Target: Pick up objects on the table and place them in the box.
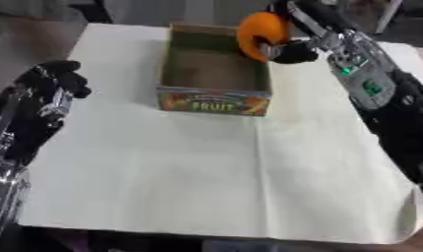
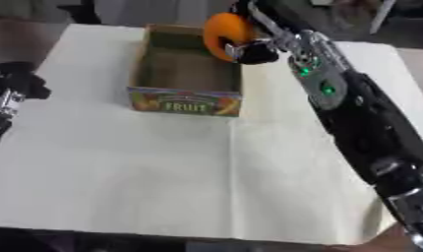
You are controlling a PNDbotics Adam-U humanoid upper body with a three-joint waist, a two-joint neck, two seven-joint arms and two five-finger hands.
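Box: an open cardboard box (image 1: pixel 215 74) with "FRUIT" printed on its near wall stands on the far middle of the surface; no contents can be made out inside it.
Orange object: a round orange object (image 1: pixel 259 30) is held above the box's far right corner, clear of the rim.
Right hand: the right hand (image 1: pixel 288 48) comes in from beyond the box's right side, its fingers curled round the orange object.
Left hand: the left hand (image 1: pixel 53 78) shows to the left of the box and well apart from it, fingers bent and holding nothing.
Left eye view: shows the left hand and part of the forearm, left of the box.
Right eye view: cuts the left hand down to a dark patch at the edge, but shows more of the right arm (image 2: pixel 361 123), with green lights on it, running down the right of the box.
Surface: a pale cloth-covered surface (image 1: pixel 206 177), creased in front of the box.
Room: dark, blurred shapes beyond the box's far side.
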